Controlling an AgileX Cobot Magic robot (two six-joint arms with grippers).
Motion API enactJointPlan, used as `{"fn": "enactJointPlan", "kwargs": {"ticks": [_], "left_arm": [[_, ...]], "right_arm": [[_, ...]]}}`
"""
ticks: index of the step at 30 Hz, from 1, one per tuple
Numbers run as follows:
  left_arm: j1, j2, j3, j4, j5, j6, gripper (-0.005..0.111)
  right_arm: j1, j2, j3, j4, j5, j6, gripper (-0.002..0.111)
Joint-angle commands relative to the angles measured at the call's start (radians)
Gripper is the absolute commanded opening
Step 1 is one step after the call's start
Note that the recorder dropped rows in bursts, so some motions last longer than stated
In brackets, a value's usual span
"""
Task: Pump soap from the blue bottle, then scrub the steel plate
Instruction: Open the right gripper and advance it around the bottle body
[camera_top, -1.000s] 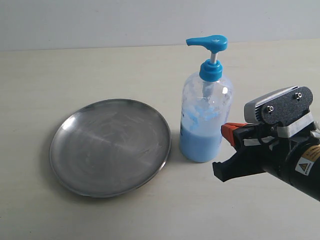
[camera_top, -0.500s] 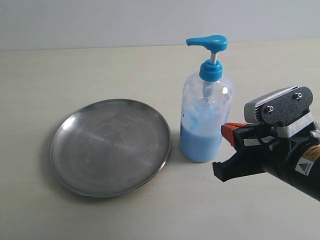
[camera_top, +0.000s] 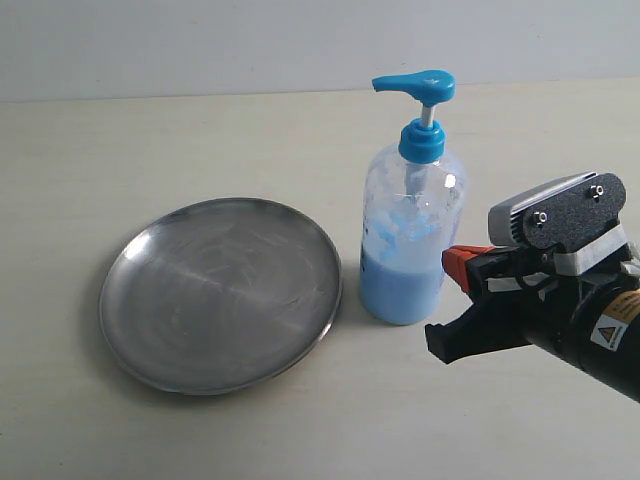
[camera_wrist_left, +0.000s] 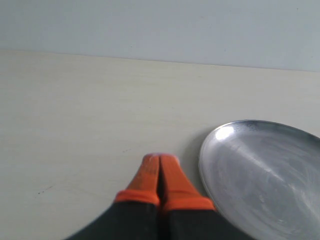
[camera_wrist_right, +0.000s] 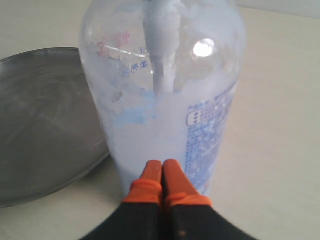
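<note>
Fingertips come first: your right gripper (camera_wrist_right: 162, 169) has its orange fingers (camera_wrist_right: 151, 175) pressed together with nothing between them. They sit partway up the blue bottle (camera_wrist_right: 165, 90), which stands upright just ahead of the tips; you cannot tell whether they touch it. The soap (camera_top: 398, 285) fills only the lower part, so expect the bottle to be light and easy to tip. Lift the closed tips high above their present level, over the pump head (camera_top: 418, 85), and press straight down on its flat top, never sideways. Beyond the bottle from those fingers lies the steel plate (camera_top: 220, 290), with no puddle showing. The spout points its way, but whether it overhangs the rim is unclear, so watch where the soap lands. Farther off, your left gripper (camera_wrist_left: 159, 162) is likewise closed and empty, with the plate's rim just beside its tips.
</note>
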Motion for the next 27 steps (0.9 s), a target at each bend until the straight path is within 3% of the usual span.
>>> {"fn": "enactJointPlan", "kwargs": {"ticks": [1, 4, 7, 15, 18, 21, 27], "left_arm": [[0.004, -0.005, 0.003, -0.005, -0.008, 0.002, 0.0], [0.004, -0.005, 0.003, -0.005, -0.008, 0.002, 0.0], [0.004, -0.005, 0.003, -0.005, -0.008, 0.002, 0.0], [0.004, -0.005, 0.003, -0.005, -0.008, 0.002, 0.0], [0.004, -0.005, 0.003, -0.005, -0.008, 0.002, 0.0], [0.004, -0.005, 0.003, -0.005, -0.008, 0.002, 0.0], [0.004, -0.005, 0.003, -0.005, -0.008, 0.002, 0.0]], "right_arm": [[0.001, 0.004, 0.005, -0.005, -0.02, -0.006, 0.0], [0.001, 0.004, 0.005, -0.005, -0.02, -0.003, 0.002], [0.001, 0.004, 0.005, -0.005, -0.02, -0.003, 0.012], [0.001, 0.004, 0.005, -0.005, -0.02, -0.003, 0.064], [0.001, 0.004, 0.005, -0.005, -0.02, -0.003, 0.079], [0.001, 0.004, 0.005, -0.005, -0.02, -0.003, 0.086], [0.001, 0.006, 0.005, -0.005, -0.022, 0.0, 0.086]]}}
